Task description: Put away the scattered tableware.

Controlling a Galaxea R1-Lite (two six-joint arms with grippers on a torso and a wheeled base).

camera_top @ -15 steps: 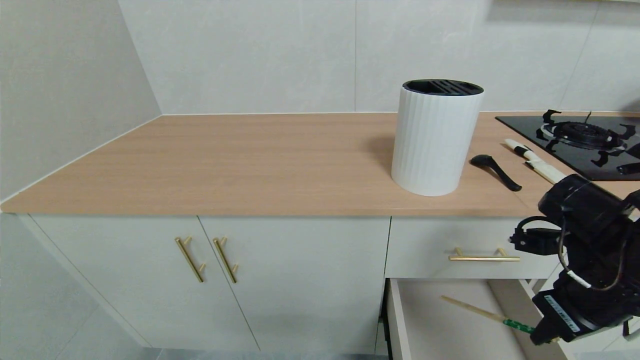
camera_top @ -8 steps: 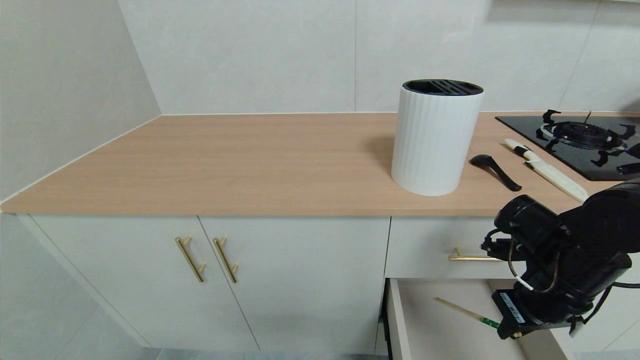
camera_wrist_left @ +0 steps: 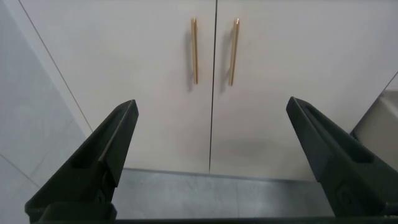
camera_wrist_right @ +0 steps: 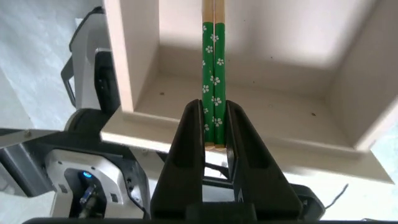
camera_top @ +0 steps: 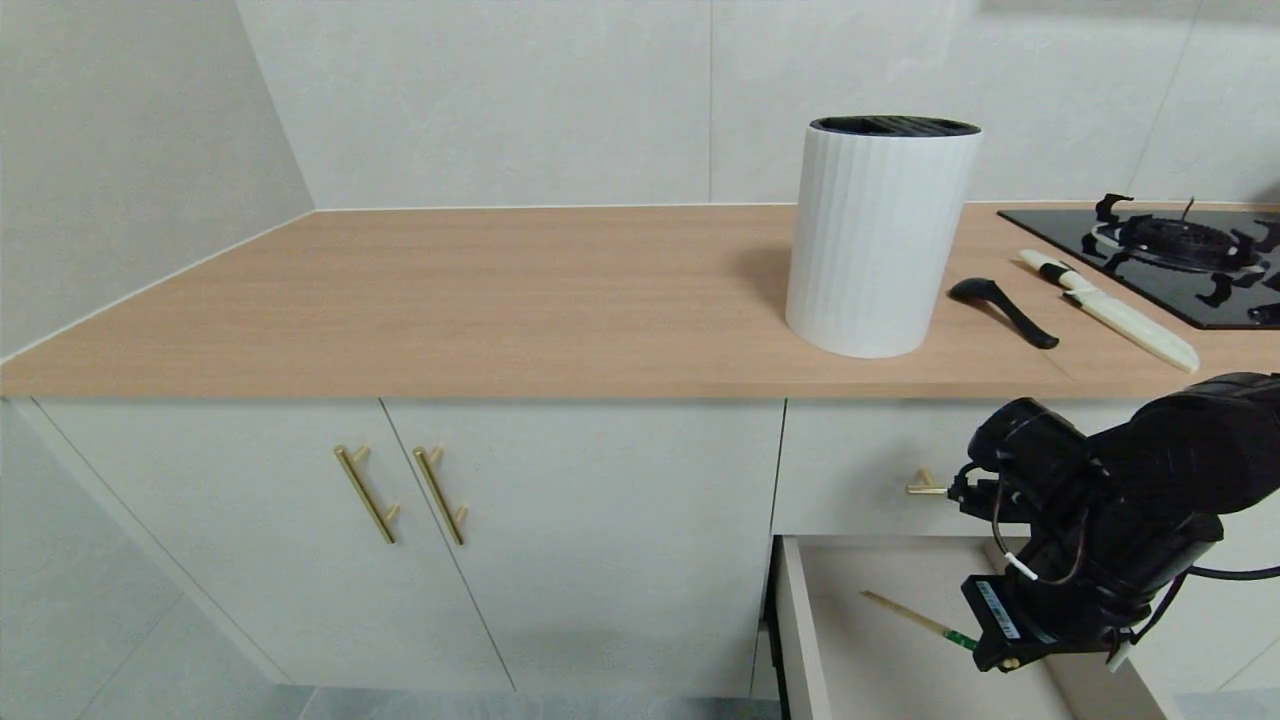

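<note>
Two chopsticks, green at the held end, are clamped side by side between the fingers of the right gripper and are pointed into the one open drawer. The left gripper is spread wide with nothing in it, before two cupboard doors. On the counter one white holder is seen standing, with one black spoon and one knife lying beside it.

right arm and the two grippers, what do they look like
The right arm is glossy black with rounded casings, looping black cables, one white-banded, and a white printed label by the right gripper. The left gripper has two matte black, wedge-shaped fingers tapering to blunt tips.
</note>
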